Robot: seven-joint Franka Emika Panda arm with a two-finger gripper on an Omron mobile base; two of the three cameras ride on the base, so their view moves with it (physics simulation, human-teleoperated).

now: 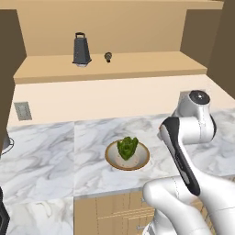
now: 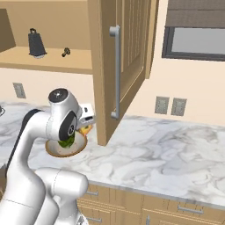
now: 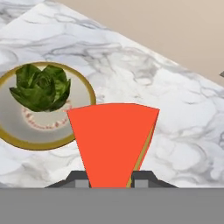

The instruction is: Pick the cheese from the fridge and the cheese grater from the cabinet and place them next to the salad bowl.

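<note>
On the marble counter [image 1: 41, 156]: one salad bowl [image 1: 140, 161], shallow, tan-rimmed, whitish inside, holding a green lettuce head [image 1: 127, 147]. Over the counter, just beside the bowl in the hand view: one gripper [image 3: 111, 177], its two dark fingertips [image 3: 78, 179] pinching the cheese [image 3: 113, 142], a wedge with a broad red face and a thin yellow edge showing along one side; whether the wedge touches the marble cannot be told. From the right base view a sliver of yellow-orange cheese [image 2: 86, 128] shows beneath the white hand, next to the bowl [image 2: 55, 152]. On the open shelf of the tan cabinet [image 1: 137, 66], above the counter: one cheese grater [image 1: 81, 49], dark grey, tapered, upright, loop handle on top; one small dark round object [image 1: 108, 56] near it, apart. The cabinet door [image 2: 125, 57] stands open, with a grey bar handle [image 2: 115, 72]. Wall outlets [image 2: 170, 106] are set behind the counter.
</note>
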